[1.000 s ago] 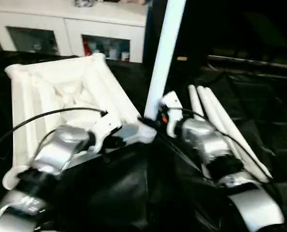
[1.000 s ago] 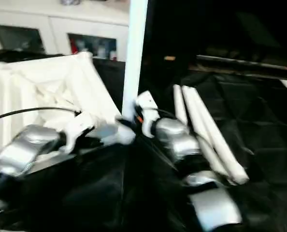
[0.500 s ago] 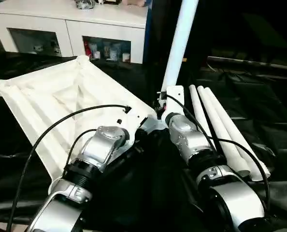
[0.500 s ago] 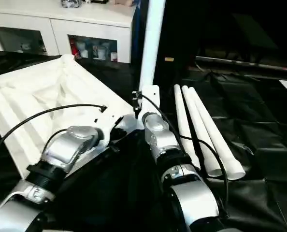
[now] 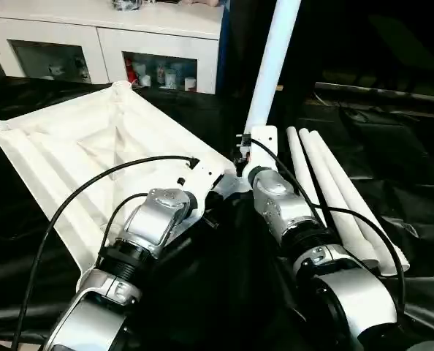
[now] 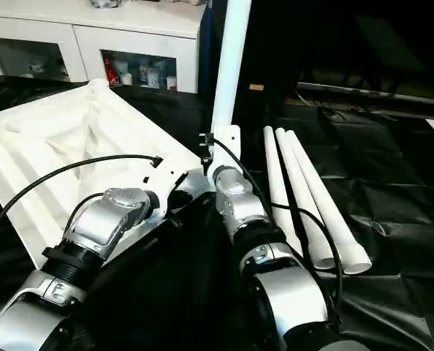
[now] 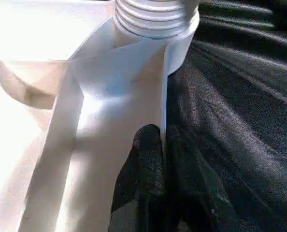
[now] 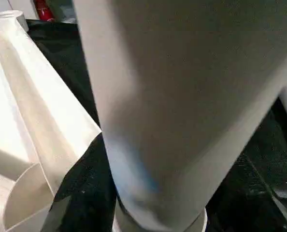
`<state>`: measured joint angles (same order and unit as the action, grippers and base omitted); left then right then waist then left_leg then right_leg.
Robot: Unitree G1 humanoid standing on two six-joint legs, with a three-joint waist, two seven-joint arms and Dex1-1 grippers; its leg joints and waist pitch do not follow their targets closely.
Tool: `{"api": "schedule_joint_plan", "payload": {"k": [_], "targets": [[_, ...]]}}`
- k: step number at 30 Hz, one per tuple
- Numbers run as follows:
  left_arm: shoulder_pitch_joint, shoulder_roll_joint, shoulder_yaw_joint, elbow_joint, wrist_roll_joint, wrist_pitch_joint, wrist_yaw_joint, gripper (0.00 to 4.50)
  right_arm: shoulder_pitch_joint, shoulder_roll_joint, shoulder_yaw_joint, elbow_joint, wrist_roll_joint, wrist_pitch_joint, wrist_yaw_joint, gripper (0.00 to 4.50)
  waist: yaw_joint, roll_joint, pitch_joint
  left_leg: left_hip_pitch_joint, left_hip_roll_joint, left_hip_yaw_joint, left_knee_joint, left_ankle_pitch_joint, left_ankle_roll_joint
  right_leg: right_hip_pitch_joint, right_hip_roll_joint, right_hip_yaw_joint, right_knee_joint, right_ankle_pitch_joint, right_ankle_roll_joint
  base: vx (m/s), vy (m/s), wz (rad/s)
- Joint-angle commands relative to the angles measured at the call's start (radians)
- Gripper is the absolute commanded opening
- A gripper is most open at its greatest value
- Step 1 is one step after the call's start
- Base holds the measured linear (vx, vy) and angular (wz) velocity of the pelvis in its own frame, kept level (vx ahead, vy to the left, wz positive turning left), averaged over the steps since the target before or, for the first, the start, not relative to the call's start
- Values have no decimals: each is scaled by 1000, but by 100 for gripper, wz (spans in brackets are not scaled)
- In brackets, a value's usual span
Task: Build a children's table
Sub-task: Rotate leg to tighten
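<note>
While its ribbed underside faces up, white table top (image 5: 93, 157) (left pincer (image 7: 148, 159) gripping its corner), leg (image 5: 272, 66) upright; right pincer's state unclear.

Upright leg (image 5: 269, 66) blocks the corner, three loose legs (image 5: 334, 197) crowd the right, black cloth (image 6: 392, 146) beyond lies open

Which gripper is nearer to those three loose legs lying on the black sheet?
Right. The right gripper is at the base of the upright leg, just beside the three loose legs. The left gripper is at the tabletop's corner socket, farther from them.
</note>
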<state>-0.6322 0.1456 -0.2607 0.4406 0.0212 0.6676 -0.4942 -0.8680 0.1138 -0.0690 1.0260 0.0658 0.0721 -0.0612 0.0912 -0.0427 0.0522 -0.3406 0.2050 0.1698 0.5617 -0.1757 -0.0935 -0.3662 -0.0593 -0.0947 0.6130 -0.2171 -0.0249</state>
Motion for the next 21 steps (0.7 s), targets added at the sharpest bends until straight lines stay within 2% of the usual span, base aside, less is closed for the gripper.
{"api": "schedule_joint_plan", "payload": {"k": [1, 2, 3, 5, 7, 9, 10, 11, 13, 18, 21], "targets": [[-16, 3, 28, -11, 12, -13, 40, 0, 58, 47, 16, 104, 7, 63, 42, 191, -3, 18, -46, 7, 35, -17, -76, -339, -44, 11, -97, 68, -100, -351, -93, 0, 0, 0], [-14, 5, 27, -15, 13, -11, 37, 0, 56, 49, 12, 102, 7, 62, 49, 226, -3, 19, -46, 8, 36, -17, -76, -340, -44, 10, -97, 68, -101, -353, -93, 0, 0, 0], [-12, 7, 27, -19, 13, -9, 35, 0, 54, 50, 10, 100, 7, 61, 55, 226, -4, 19, -45, 7, 35, -17, -77, -343, -43, 10, -97, 68, -101, -357, -92, 0, 0, 0], [-11, 10, 27, -22, 12, -8, 32, 0, 51, 51, 12, 96, 5, 59, 67, 264, -4, 18, -44, 7, 35, -17, -77, -346, -41, 10, -98, 68, -104, -379, -87, 0, 0, 0], [-11, 15, 27, -25, 10, -8, 28, 0, 45, 50, 16, 89, 2, 54, 83, 266, -5, 18, -45, 6, 34, -18, -76, -343, -39, 10, -99, 68, -105, -384, -86, 0, 0, 0], [-11, 20, 26, -27, 8, -10, 23, 0, 41, 45, 22, 77, -1, 35, 98, 278, -7, 17, -48, 0, 36, -19, -77, -319, -39, 15, -97, 67, -99, -352, -89, 0, 0, 0], [-11, 21, 26, -28, 8, -11, 21, 0, 41, 43, 22, 74, -1, 30, 103, 310, -6, 19, -53, -1, 37, -15, -74, -280, -36, 15, -97, 70, -93, -289, -101, 0, 0, 0], [-11, 21, 26, -28, 8, -11, 21, 0, 41, 43, 22, 74, -1, 30, 103, 310, -6, 19, -53, -1, 37, -15, -74, -280, -36, 15, -97, 70, -93, -289, -101, 0, 0, 0], [-11, 25, 24, -25, 7, -17, 16, 0, 40, 38, 19, 58, 6, 18, 129, 324, -6, 19, -54, -8, 35, -12, -70, -230, -26, 20, -94, 69, -83, -205, -123, 0, 0, 0], [-10, 34, 18, -34, 6, -19, 3, 0, 42, 24, 14, 21, 16, -6, 180, 369, -5, 21, -54, -7, 36, -10, -69, -225, -21, 20, -94, 68, -83, -197, -133, 0, 0, 0], [0, 53, -1, -54, 9, -34, -28, 0, 63, 3, 41, -48, 10, -16, 251, 396, -4, 20, -55, -8, 36, -8, -67, -203, -13, 22, -94, 69, -81, -166, -139, 0, 0, 0]]}}
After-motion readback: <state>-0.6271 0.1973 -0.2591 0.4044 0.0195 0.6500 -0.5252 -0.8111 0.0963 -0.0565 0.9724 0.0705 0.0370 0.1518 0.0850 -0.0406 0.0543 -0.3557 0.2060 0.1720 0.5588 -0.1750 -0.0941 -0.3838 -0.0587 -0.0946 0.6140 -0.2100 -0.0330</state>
